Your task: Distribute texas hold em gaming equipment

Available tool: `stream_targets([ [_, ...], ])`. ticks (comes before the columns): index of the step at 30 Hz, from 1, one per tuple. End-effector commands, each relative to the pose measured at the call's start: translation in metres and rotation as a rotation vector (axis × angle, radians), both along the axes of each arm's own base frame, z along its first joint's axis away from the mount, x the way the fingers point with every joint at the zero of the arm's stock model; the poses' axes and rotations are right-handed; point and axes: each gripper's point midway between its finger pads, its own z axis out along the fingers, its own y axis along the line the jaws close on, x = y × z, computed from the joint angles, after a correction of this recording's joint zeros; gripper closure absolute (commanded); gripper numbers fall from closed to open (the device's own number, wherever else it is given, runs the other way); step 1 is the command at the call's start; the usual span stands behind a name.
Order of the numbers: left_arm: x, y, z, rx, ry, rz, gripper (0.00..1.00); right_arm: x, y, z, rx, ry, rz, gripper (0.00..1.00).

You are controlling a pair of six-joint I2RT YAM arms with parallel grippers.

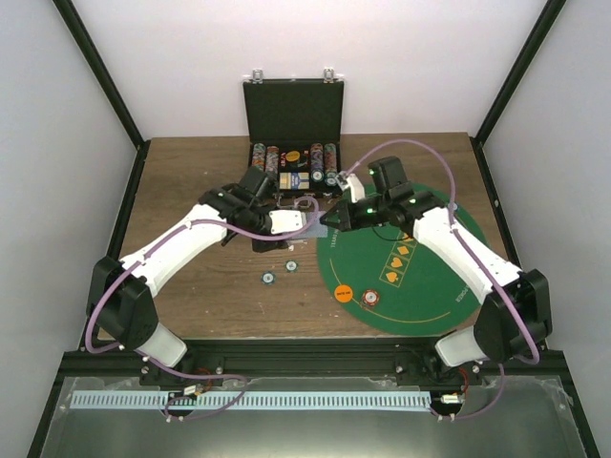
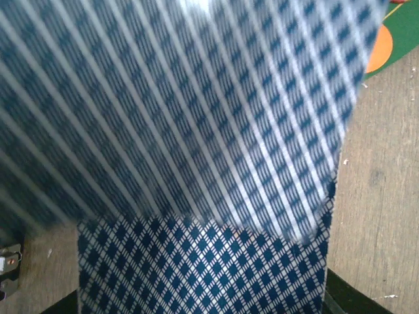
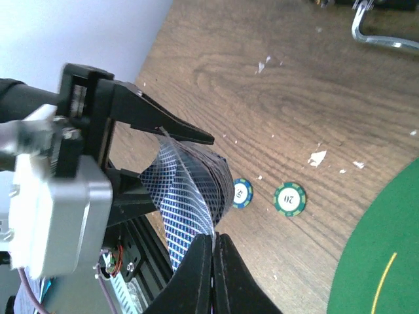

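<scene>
Cards (image 3: 190,196) sit above mid-table, just off the mat's (image 1: 420,277) left edge, clamped in left gripper (image 1: 289,223). Right gripper (image 3: 213,252) is pinched on one, bowing it. Light, thin, slick and bendy, so probably best pinched gently at a short edge to avoid creasing.

We see the playing cards (image 2: 196,163) backed in a dark blue and white diamond lattice. Two teal chips (image 3: 290,198) have pale edge stripes and white centres, and they lie on the brown wood-grain table (image 1: 191,191). The mat (image 1: 430,286) is green with yellow-orange markings and carries an orange disc (image 1: 344,292) and a red chip (image 1: 369,299) with a white centre. The case (image 1: 293,110) is black.
</scene>
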Motion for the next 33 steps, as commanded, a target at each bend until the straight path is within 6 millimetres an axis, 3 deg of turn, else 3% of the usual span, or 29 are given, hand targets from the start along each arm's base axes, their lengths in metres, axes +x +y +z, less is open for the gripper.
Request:
stream_targets([
  [1, 0.005, 0.008, 0.006, -0.027, -0.006, 0.054, 0.50, 0.002, -0.020, 0.042, 0.044, -0.103, 0.000, 0.99],
  [5, 0.008, 0.016, 0.003, -0.041, 0.007, 0.101, 0.50, 0.004, -0.042, 0.045, 0.024, -0.119, -0.027, 0.99],
  [8, 0.010, 0.023, 0.001, -0.050, 0.019, 0.139, 0.50, 0.007, -0.056, 0.032, -0.038, -0.104, -0.054, 0.99],
  [13, 0.018, 0.041, -0.001, -0.049, 0.030, 0.220, 0.50, 0.005, -0.067, -0.029, -0.175, 0.032, -0.059, 0.99],
  [20, 0.016, 0.045, 0.001, -0.056, 0.035, 0.240, 0.50, -0.013, -0.033, -0.089, -0.118, 0.140, 0.133, 0.99],
  [21, 0.015, 0.045, 0.002, -0.057, 0.037, 0.239, 0.50, -0.011, -0.034, -0.113, -0.166, 0.177, 0.130, 0.99],
  [30, 0.016, 0.045, 0.002, -0.050, 0.040, 0.230, 0.50, -0.021, -0.046, -0.182, -0.270, 0.282, 0.130, 0.99],
  [33, 0.016, 0.044, 0.004, -0.053, 0.038, 0.230, 0.50, -0.019, -0.051, -0.194, -0.311, 0.280, 0.128, 0.99],
])
